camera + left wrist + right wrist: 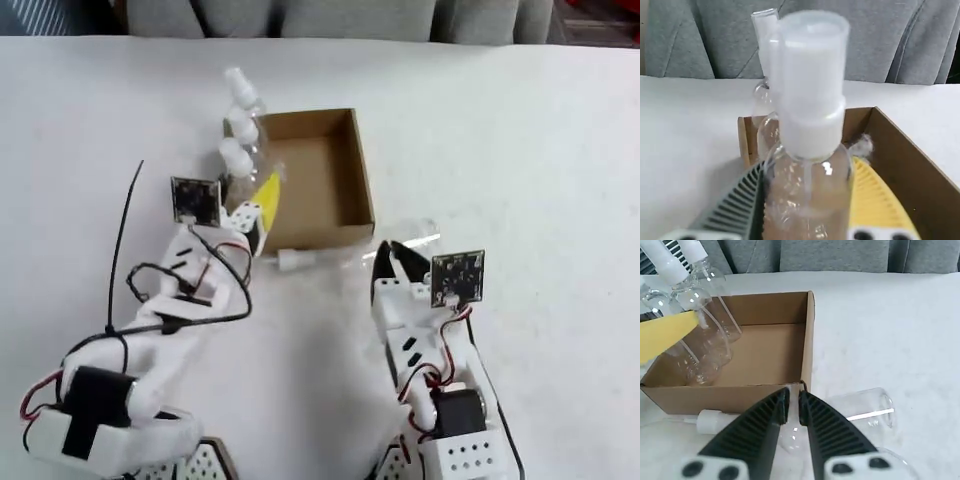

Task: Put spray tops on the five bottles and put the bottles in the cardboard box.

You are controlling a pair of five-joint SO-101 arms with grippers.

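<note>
The left wrist view shows the left gripper (807, 172) clamped on a clear plastic spray bottle (807, 200), with one ribbed grey jaw and one ribbed yellow jaw. The bottle carries a white cylindrical spray top (810, 85).

The right wrist view shows this bottle leaning with two other capped bottles (715, 315) inside the cardboard box (765, 347), against one side wall. The box is brown, square and open-topped.

The right gripper (792, 402) has black ribbed jaws that are drawn together, holding a clear bottle by its neck. It is located just in front of the box.

A loose spray top (712, 420) with a thin tube lies on the white bench (520, 150) against the box's front wall. An uncapped bottle (867, 410) lies on its side beside the box's corner.
</note>
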